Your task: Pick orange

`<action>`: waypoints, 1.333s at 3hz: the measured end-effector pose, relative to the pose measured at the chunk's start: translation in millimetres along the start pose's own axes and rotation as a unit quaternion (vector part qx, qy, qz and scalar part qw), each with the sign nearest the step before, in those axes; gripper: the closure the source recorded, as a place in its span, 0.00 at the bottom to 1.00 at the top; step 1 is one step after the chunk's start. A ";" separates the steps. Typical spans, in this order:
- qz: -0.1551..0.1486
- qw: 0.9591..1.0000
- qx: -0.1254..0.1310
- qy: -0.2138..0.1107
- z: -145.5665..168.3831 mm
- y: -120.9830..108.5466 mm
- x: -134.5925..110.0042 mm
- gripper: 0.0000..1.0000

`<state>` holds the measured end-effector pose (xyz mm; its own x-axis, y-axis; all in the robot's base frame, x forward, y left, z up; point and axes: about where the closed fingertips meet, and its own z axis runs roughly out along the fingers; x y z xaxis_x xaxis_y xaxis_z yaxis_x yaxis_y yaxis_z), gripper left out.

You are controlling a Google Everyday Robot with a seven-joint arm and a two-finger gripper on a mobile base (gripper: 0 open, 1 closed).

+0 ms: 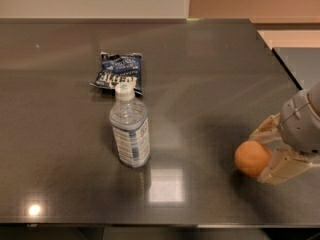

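Gripper [261,157] at front-right corner of desk [210,84], low over surface. My jaws are closed, one finger each side of orange [250,159]. Orange is near front edge of desk, held in grip. Clamped by look of it. Approach looks done. Left to do: lift higher. Water bottle [130,134] upright mid-desk toward front edge, chip bag [117,74] behind it. Both well apart from orange, so I expect no interference.
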<state>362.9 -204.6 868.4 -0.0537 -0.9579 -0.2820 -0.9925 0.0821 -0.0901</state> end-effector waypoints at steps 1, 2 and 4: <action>0.011 0.999 0.042 -0.005 -46.8 -42.3 -38.6 1.00; 0.005 0.997 0.071 -0.015 -75.0 -56.8 -61.9 1.00; -0.004 0.994 0.104 -0.026 -107.0 -71.9 -84.9 1.00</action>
